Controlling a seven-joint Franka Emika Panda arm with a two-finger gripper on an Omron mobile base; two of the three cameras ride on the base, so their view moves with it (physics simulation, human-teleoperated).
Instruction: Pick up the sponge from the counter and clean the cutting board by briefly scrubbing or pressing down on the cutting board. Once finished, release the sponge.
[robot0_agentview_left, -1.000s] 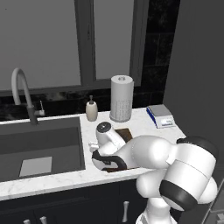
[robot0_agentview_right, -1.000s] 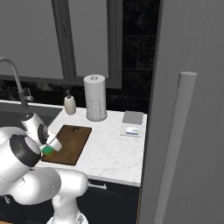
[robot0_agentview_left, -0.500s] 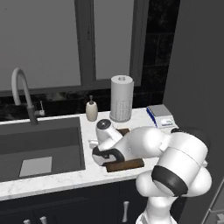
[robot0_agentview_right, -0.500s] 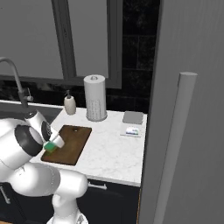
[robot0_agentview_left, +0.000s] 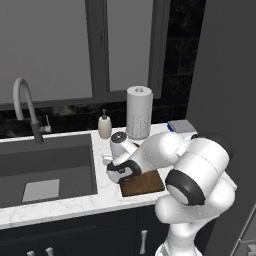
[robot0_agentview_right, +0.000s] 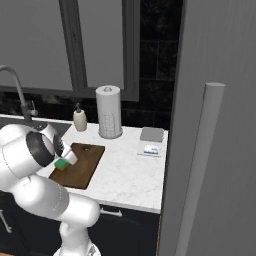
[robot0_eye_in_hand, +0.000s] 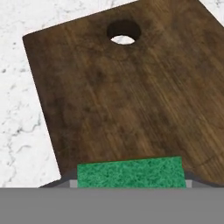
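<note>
My gripper (robot0_eye_in_hand: 130, 183) is shut on the sponge (robot0_eye_in_hand: 130, 173), whose green face shows between the fingers at the bottom of the hand view. The dark brown cutting board (robot0_eye_in_hand: 131, 96) lies just below it, its small hole (robot0_eye_in_hand: 124, 33) at the far short end. From the right base view the sponge (robot0_agentview_right: 61, 163) sits at the gripper (robot0_agentview_right: 66, 160) over the board's (robot0_agentview_right: 80, 167) left side. I cannot tell whether it touches the wood. The board (robot0_agentview_left: 145, 184) lies on the white marble counter (robot0_agentview_right: 125, 175), partly hidden by my arm in the left base view.
A paper towel roll (robot0_agentview_left: 138, 112) and a soap dispenser (robot0_agentview_left: 104, 126) stand behind the board. The dark sink (robot0_agentview_left: 45, 170) with its faucet (robot0_agentview_left: 25, 107) lies to the left. A blue-and-white flat box (robot0_agentview_right: 151, 142) rests at the back right, beside a tall grey panel (robot0_agentview_right: 215, 125).
The hand has carried the sponge a little farther over the board, toward its far end. The arm's elbow has swung round. The grip stays the same.
</note>
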